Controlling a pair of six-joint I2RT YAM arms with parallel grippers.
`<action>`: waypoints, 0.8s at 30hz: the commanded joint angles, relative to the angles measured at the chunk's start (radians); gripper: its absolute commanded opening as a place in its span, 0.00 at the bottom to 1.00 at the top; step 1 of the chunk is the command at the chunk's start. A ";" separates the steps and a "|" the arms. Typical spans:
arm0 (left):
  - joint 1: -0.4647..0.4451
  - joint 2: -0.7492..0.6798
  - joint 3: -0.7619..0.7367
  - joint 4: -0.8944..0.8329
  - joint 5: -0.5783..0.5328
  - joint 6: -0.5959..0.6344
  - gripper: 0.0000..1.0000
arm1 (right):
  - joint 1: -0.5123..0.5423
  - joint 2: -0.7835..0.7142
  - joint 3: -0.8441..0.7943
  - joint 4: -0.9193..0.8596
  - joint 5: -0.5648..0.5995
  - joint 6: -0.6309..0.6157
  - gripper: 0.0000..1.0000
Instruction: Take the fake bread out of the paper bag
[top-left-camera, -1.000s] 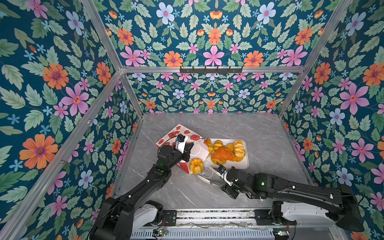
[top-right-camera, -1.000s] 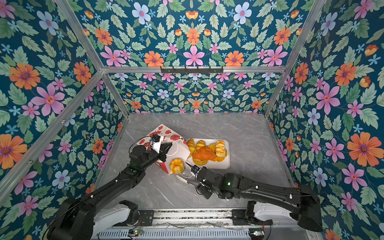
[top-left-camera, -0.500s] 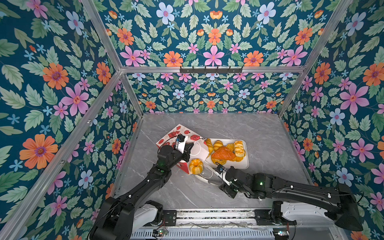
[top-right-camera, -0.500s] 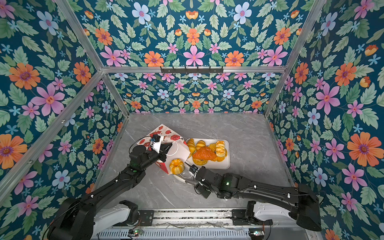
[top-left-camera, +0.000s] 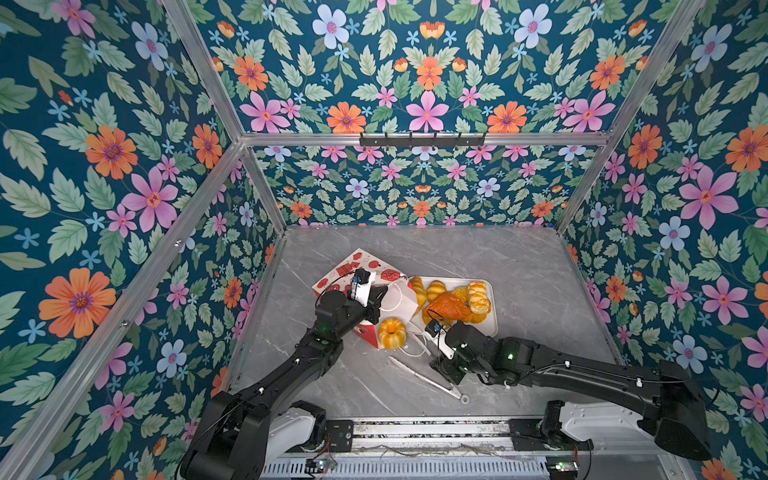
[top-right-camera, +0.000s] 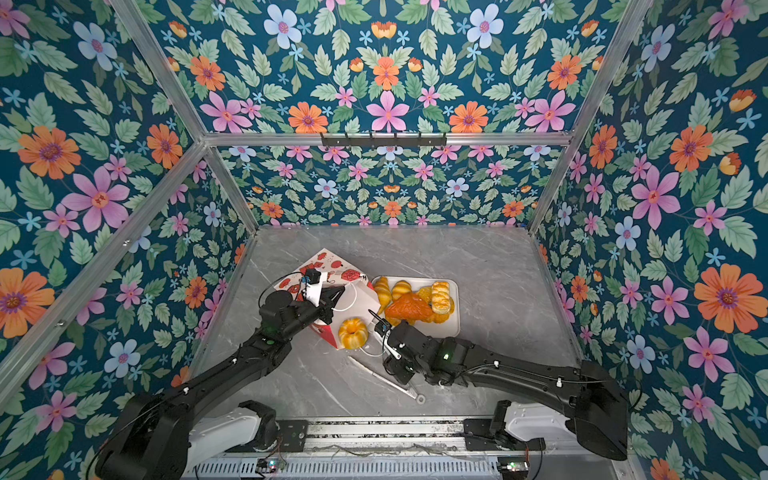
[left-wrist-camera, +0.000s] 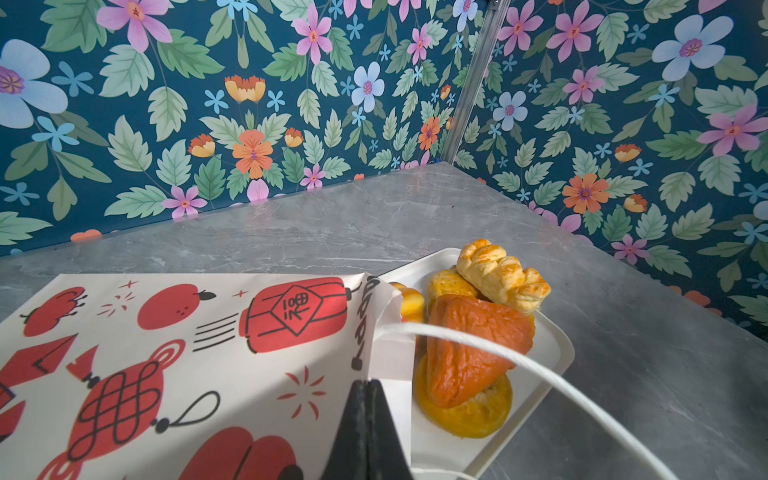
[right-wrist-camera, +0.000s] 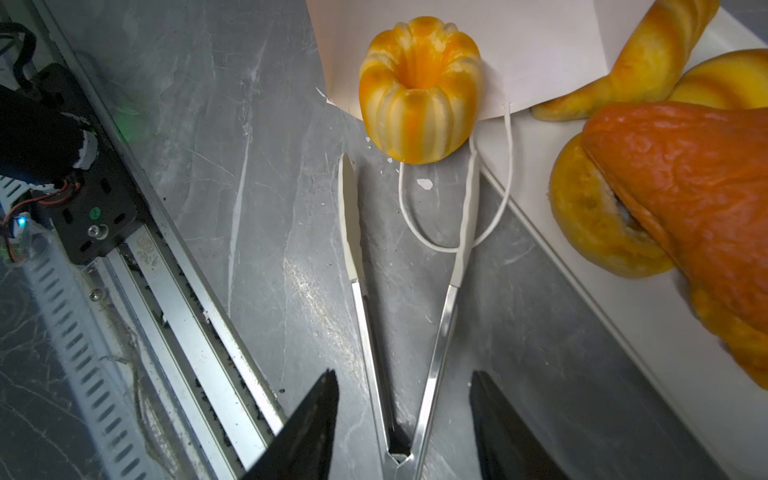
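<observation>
Leftmost on the grey table (top-left-camera: 519, 270) is the bag (top-left-camera: 345, 270), lying on its side with its printed face up and its open mouth turned toward the tray (top-left-camera: 493, 309). The left claw (top-left-camera: 380, 296) sits at that mouth, its fingers pressed together and pinching the paper rim; the left wrist view shows the dark tips (left-wrist-camera: 365, 384) meeting on the bag's edge.

Just at the mouth, on the side nearer the robot, the ring cake (top-left-camera: 391, 333) rests on the bag's white lip, hole upward, mostly out of the bag. A cord handle (right-wrist-camera: 415, 232) loops out beside it onto the table.

Next come the tongs (top-left-camera: 424, 376), lying flat and spread in a V, tips toward the ring cake, one arm crossing the cord. The right claw (right-wrist-camera: 403, 374) is spread wide over their joined end, a finger on each side with a gap showing, gripping nothing.

Farthest right, the tray touches the bag's mouth and holds the rest: a croissant (top-left-camera: 417, 291), an orange bun (top-left-camera: 446, 307) piled on another yellow ring, and a loaf (top-left-camera: 478, 296).
</observation>
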 joint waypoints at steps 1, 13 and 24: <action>0.001 0.001 -0.005 0.045 0.010 -0.004 0.04 | -0.007 0.014 0.005 0.035 -0.023 -0.017 0.53; 0.001 0.010 -0.005 0.052 0.013 -0.006 0.04 | -0.009 0.074 -0.114 0.082 -0.001 0.028 0.75; 0.000 0.018 -0.002 0.056 0.015 -0.007 0.04 | -0.009 0.156 -0.167 0.186 -0.060 0.032 0.87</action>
